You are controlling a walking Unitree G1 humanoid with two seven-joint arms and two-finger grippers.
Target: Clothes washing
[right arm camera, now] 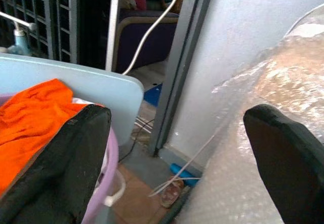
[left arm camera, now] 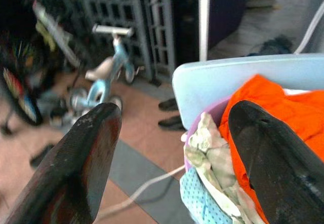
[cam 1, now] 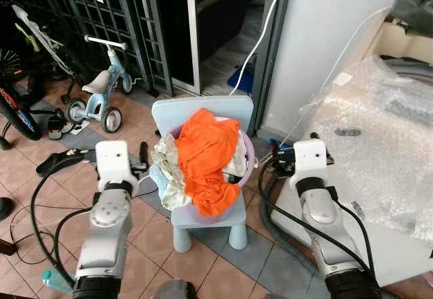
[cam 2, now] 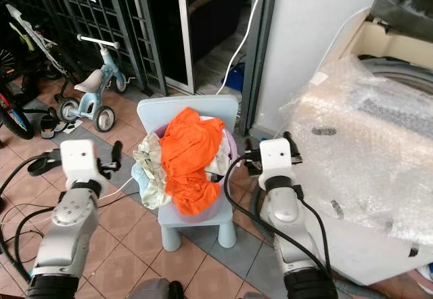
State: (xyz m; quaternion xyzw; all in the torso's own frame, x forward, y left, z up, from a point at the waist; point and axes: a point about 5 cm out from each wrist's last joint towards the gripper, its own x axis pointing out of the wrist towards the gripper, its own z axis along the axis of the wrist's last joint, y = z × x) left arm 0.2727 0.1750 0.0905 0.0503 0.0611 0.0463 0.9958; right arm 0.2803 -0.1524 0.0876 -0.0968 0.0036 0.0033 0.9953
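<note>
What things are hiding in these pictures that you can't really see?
- Purple laundry basket on the pale blue plastic chair: its inside is hidden under the orange garment, head views.
- Washing machine: cut by the right edge, covered by clear bubble wrap.
- Small blue balance bike: blurred, left wrist view.
- Bicycle: cut by the left edge.

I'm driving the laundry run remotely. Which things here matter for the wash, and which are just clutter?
For the job:
- orange garment heaped with other clothes
- purple laundry basket on the small blue chair
- washing machine under bubble wrap
- left hand and right hand, both open

Just lying about:
- child's balance bike
- bicycle
- sandals
- white cable
</note>
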